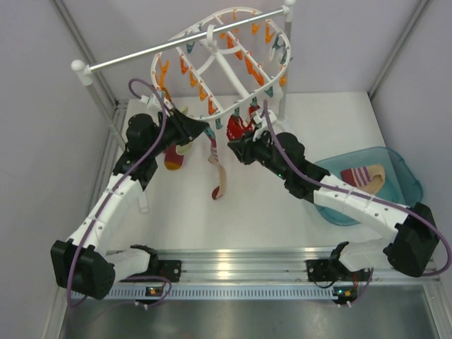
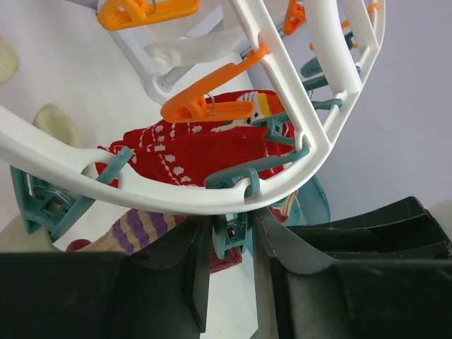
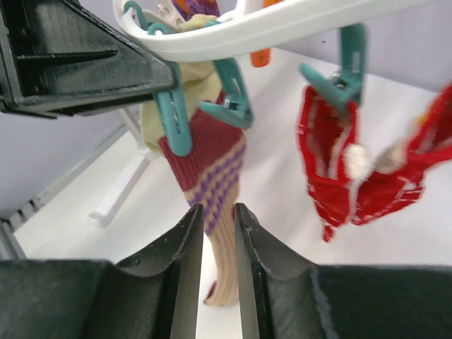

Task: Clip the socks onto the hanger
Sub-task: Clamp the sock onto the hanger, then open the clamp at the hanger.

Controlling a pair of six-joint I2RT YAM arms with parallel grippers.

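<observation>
Left wrist view shows the left gripper [image 2: 232, 244] clenched on a teal clip [image 2: 234, 227] under the hanger [image 2: 176, 201] rim. I judge it should hold that clip pressed open until the hanging sock [image 3: 212, 159] has its cuff deep in the mouth, then release. The right gripper [image 3: 219, 268] is barely parted and empty. Whether the clip already bites the cuff is hidden, and the 2nd sock [image 1: 364, 175] lies in the blue basin [image 1: 399, 169].

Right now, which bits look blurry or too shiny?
Right wrist view: the red sock looks smeary, the teal clip sharper. Left wrist view: the white hanger is crisp, but the left claw is a dark, close shape. Top view: light glares off the metal strip by the arm bases.
</observation>
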